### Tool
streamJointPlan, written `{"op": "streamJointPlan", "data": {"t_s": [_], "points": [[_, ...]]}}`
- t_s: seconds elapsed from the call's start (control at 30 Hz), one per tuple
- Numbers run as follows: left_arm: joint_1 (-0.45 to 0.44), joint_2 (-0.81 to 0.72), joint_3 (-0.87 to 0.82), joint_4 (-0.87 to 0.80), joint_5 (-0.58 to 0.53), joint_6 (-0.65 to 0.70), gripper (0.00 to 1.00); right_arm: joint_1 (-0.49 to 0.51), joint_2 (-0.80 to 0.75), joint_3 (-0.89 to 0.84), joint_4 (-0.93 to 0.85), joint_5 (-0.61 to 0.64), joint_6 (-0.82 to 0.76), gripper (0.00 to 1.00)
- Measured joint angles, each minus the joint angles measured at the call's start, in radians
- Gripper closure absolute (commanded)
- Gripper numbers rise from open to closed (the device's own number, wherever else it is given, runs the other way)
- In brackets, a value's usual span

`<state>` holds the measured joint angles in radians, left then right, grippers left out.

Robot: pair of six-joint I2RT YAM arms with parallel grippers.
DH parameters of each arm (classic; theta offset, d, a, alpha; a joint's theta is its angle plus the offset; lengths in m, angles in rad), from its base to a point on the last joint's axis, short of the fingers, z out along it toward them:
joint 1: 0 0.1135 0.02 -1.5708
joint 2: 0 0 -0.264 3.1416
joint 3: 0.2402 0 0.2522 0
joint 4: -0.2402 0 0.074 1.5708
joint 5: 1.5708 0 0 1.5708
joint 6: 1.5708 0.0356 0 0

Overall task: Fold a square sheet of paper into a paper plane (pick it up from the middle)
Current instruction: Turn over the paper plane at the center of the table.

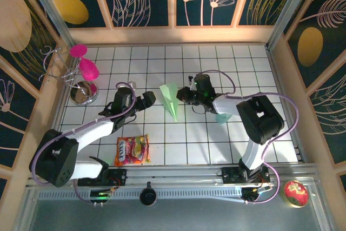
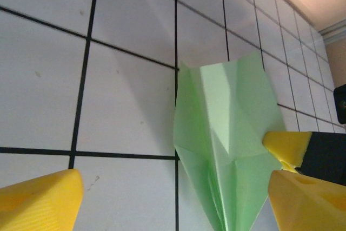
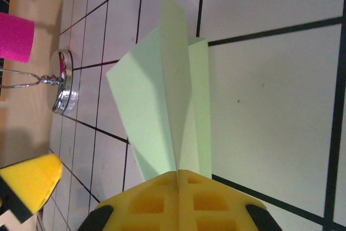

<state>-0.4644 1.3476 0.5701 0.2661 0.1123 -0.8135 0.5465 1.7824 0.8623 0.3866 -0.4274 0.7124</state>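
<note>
One paper plane sits mid-table, its point toward the arms, between two grippers. The right gripper is pinched tight on the plane, and the left gripper is spread wide beside its narrow end, contact unclear. One teal cup, one snack bag and one chrome stand with two pink cups sit well apart. Bare tiles lie beyond the plane's wide end.
</note>
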Motion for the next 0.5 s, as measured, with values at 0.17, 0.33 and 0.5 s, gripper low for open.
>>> {"op": "streamJointPlan", "data": {"t_s": [0.17, 0.33, 0.5], "points": [[0.0, 0.099, 0.027, 0.026, 0.077, -0.035, 0.26, -0.038, 0.034, -0.015, 0.03, -0.046, -0.002, 1.0], [0.0, 0.197, 0.045, 0.075, 0.156, -0.081, 0.35, -0.068, 0.038, -0.028, 0.028, -0.046, -0.027, 1.0], [-0.003, 0.272, 0.083, 0.095, 0.213, -0.108, 0.39, -0.08, 0.038, -0.028, 0.016, -0.046, -0.071, 1.0]]}}
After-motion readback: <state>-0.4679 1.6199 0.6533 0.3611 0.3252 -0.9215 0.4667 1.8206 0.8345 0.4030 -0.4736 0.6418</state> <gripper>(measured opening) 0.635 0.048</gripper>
